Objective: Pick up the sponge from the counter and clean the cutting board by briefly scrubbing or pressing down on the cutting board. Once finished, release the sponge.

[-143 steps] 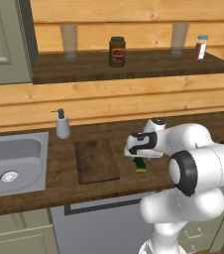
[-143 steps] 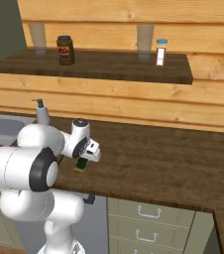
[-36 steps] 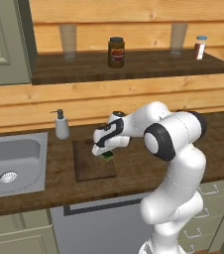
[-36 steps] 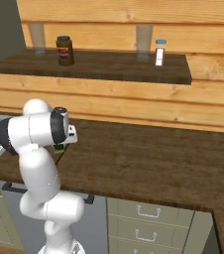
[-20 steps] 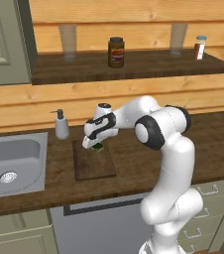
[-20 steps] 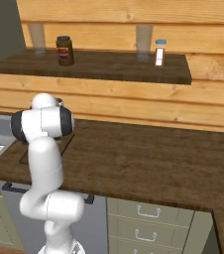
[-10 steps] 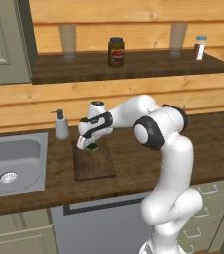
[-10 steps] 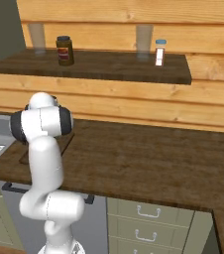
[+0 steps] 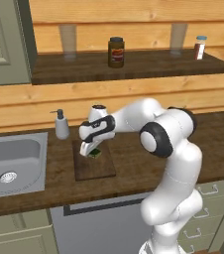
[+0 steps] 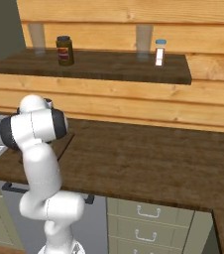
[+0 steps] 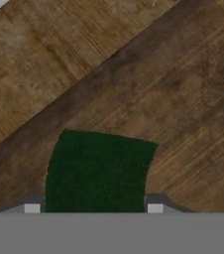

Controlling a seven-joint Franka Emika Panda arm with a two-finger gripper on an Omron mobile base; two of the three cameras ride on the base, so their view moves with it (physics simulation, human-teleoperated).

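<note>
The dark green sponge [image 9: 95, 153] is held low over the far left part of the dark brown cutting board [image 9: 96, 168], and it looks to be resting on the wood. My gripper [image 9: 91, 149] is shut on it and points down from the bent white arm. In the hand view the sponge [image 11: 99, 171] lies between the two fingertips [image 11: 32, 208], with the cutting board [image 11: 183, 99] beneath it and the lighter counter [image 11: 34, 49] past the board's edge. The counter [image 9: 134, 163] carries the board just right of the sink.
A steel sink [image 9: 10, 163] is set into the counter left of the board. A soap dispenser [image 9: 61, 125] stands just behind the board's far left corner. The wall shelf [image 9: 134, 67] above holds a jar [image 9: 116, 52], two glasses and a small bottle [image 9: 199, 47].
My gripper, still shut on the sponge, has moved a little toward the front over the board and come down onto its surface.
</note>
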